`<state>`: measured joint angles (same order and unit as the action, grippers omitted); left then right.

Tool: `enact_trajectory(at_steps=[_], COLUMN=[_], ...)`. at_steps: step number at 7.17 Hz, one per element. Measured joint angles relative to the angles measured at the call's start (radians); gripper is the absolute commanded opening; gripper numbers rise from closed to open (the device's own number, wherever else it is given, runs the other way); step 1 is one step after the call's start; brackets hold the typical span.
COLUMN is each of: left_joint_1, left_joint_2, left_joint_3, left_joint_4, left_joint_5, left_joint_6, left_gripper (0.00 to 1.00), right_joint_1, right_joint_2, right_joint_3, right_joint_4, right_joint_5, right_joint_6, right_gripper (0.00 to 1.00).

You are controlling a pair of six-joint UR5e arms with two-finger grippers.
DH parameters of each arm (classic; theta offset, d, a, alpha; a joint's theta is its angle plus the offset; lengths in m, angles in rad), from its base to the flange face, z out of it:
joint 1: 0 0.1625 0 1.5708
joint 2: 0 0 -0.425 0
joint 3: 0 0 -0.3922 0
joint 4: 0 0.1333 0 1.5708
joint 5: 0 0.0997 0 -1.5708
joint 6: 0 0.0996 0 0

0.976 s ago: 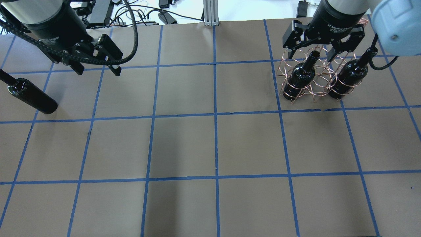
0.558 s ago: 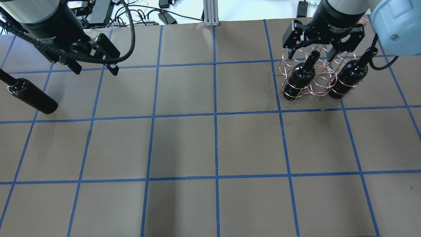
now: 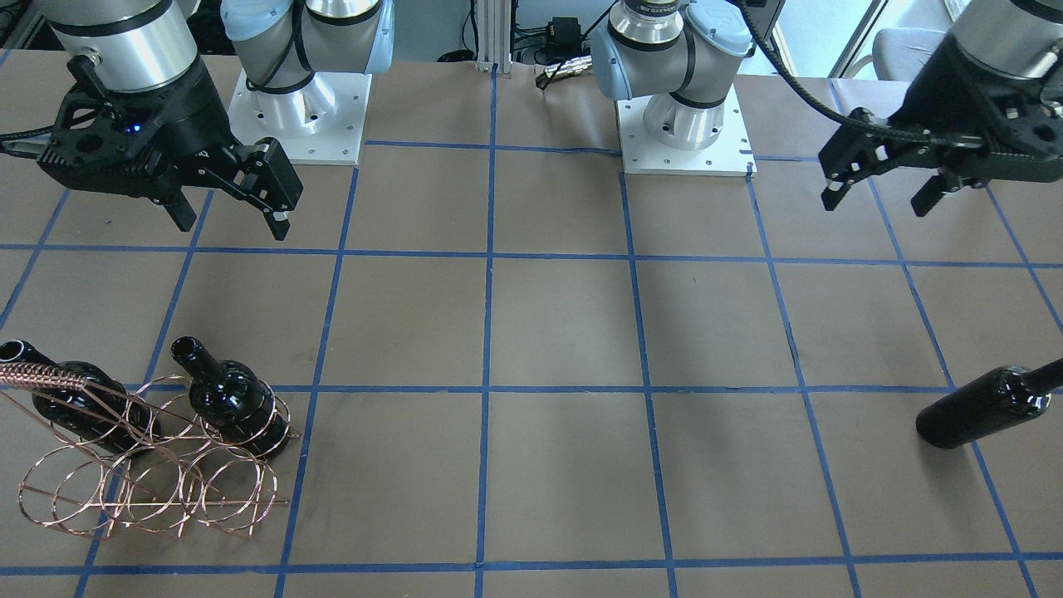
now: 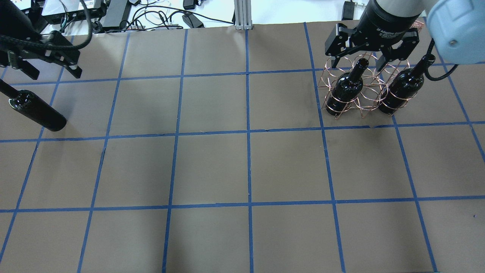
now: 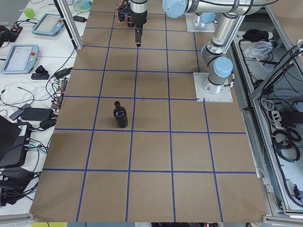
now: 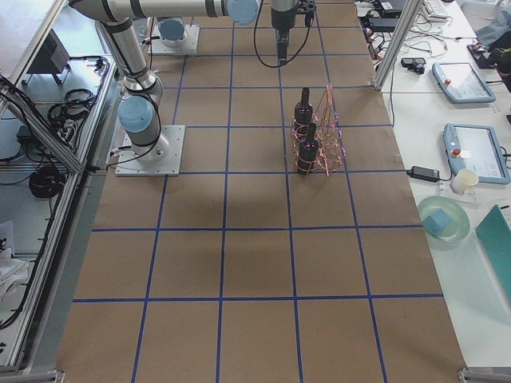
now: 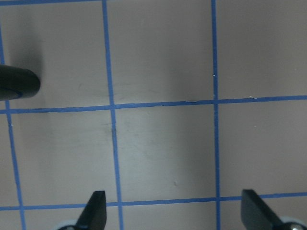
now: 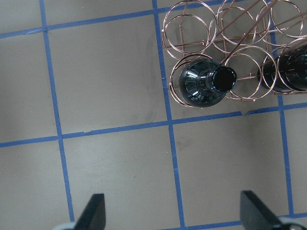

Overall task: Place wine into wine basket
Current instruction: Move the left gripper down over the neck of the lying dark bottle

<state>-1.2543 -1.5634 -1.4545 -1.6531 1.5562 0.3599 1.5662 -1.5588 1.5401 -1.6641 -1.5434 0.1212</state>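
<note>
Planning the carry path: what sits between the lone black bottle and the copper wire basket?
Nothing. The overhead view shows bare brown table, crossed by blue tape lines, between the glossy black glass wine bottle and the copper-coloured wire basket.

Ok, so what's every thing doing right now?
Left gripper: open, empty.
Right gripper: open, empty.
Wine basket: standing, two hoops filled, rest empty.
Two bottles inside: upright in hoops.
Lone bottle: upright, outside it, ungripped.
</note>
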Motion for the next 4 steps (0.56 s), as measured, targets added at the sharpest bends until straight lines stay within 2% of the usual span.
enact_trajectory(at_steps=[2, 4], left_joint_1=[0.144, 0.254], left_joint_2=[-0.038, -0.096], left_joint_3=[0.001, 0.003], left_joint_4=[0.075, 0.163], left_joint_5=[0.003, 0.004], left_joint_6=[0.228, 0.376], left_gripper=[1.00, 1.00], right_joint_1=[0.000, 0.000], right_joint_2=[0.000, 0.000], right_joint_3=[0.000, 0.000], right_joint_4=[0.001, 0.001], right_joint_5=[0.000, -0.001], right_joint_6=[0.000, 0.000], right_gripper=[1.00, 1.00])
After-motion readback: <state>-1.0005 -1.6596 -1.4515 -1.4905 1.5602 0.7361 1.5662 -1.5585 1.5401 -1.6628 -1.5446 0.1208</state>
